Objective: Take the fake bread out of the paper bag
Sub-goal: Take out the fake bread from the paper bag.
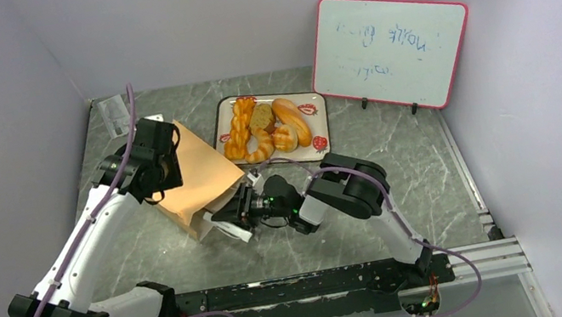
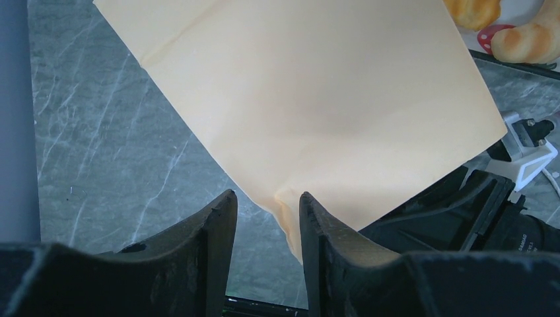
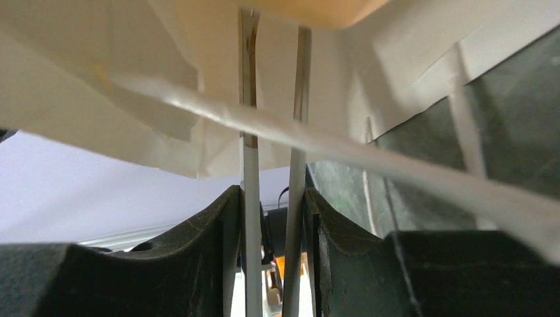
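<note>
1. The right gripper (image 3: 267, 198) is part open around the silver tongs (image 3: 249, 165). Their two blades run between its fingers into the mouth of the paper bag (image 1: 199, 181), and a white cord handle (image 3: 330, 148) slants across in front of them.
2. The left gripper (image 2: 264, 201) stands apart. We see the table (image 1: 398, 156) between its fingers, and a corner of the bag's open mouth lies against the inside of one finger, not pinched.
3. The bag lies on its side between the two grippers, its mouth toward the right arm.
4. The fake bread (image 1: 268, 126) we can see sits on the tray (image 1: 321, 121) just beyond the bag; a whiteboard (image 1: 389, 50) leans at the back right.
5. The left arm stretches forward with its wrist over that corner, while the right arm is folded at the elbow and reaches left, low over the table.
6. The bag's inside is hidden — we cannot tell whether any bread is in there, nor what the tong tips touch.
</note>
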